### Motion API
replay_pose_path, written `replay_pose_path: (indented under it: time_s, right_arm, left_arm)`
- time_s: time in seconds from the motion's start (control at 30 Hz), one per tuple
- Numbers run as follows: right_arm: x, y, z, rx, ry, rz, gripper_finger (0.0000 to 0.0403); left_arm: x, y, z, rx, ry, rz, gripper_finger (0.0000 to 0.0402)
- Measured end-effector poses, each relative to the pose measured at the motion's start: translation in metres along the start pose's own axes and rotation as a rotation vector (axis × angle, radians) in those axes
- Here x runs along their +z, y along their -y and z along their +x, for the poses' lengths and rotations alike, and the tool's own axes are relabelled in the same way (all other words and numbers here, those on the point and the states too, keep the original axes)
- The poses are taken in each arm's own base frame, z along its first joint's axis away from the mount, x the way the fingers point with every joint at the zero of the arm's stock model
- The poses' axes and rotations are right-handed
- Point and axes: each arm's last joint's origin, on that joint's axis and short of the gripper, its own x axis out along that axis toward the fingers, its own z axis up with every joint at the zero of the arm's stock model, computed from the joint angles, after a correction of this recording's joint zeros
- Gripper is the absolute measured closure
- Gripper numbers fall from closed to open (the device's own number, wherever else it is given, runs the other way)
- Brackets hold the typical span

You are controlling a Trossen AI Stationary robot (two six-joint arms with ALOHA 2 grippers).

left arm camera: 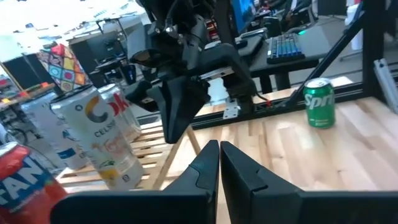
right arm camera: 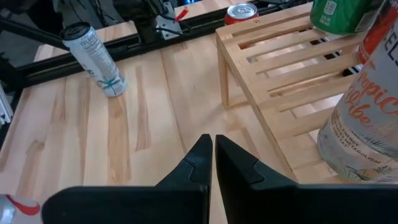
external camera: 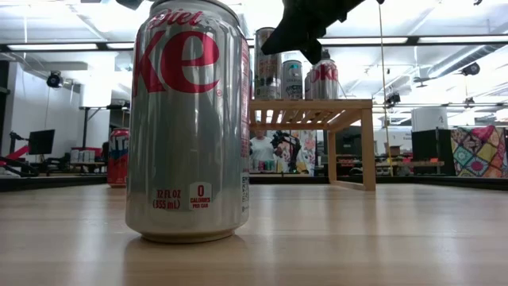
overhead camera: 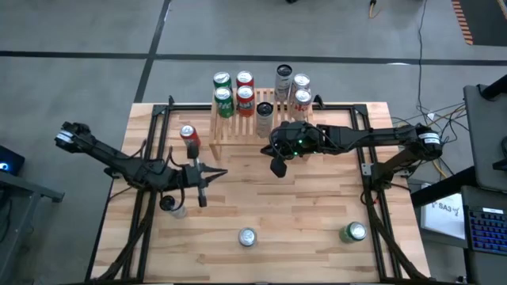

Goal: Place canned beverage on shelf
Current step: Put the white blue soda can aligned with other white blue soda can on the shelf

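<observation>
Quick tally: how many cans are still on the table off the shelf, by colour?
Red can: 1
Green can: 1
Silver can: 1
White slim can: 1
Total: 4 on the table, off the shelf

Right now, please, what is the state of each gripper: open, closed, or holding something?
Left gripper: jaws closed, holding nothing.
Right gripper: jaws closed, holding nothing, beside the shelf.

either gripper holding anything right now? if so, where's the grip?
Nothing held. Left gripper and right gripper are both shut on nothing.
</observation>
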Motion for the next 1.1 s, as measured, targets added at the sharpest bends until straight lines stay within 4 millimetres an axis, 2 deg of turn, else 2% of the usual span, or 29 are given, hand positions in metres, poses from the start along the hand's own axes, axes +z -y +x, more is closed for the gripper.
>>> replay_pose_path:
  time_s: [0.2, 0.37, 0.53, 1.1]
  right_arm:
    - [0.000, 0.000, 0.000, 0.000, -0.002, -0.002, 0.0392]
    - [0.000, 0.000, 0.000, 0.000, -0.002, -0.001, 0.0392]
    - [-0.002, -0.001, 0.000, 0.001, -0.019, -0.004, 0.0392]
    - [-0.002, -0.001, -0.001, 0.001, -0.015, 0.013, 0.0392]
  left_arm:
    - [0.011, 0.007, -0.007, -0.073, -0.083, -0.043, 0.0401]
    - [0.022, 0.006, -0.016, -0.146, -0.315, -0.090, 0.0401]
    - [0.025, 0.002, -0.024, -0.201, -0.584, -0.157, 0.0401]
    - [0.026, 0.009, -0.022, -0.266, -0.688, -0.281, 0.0401]
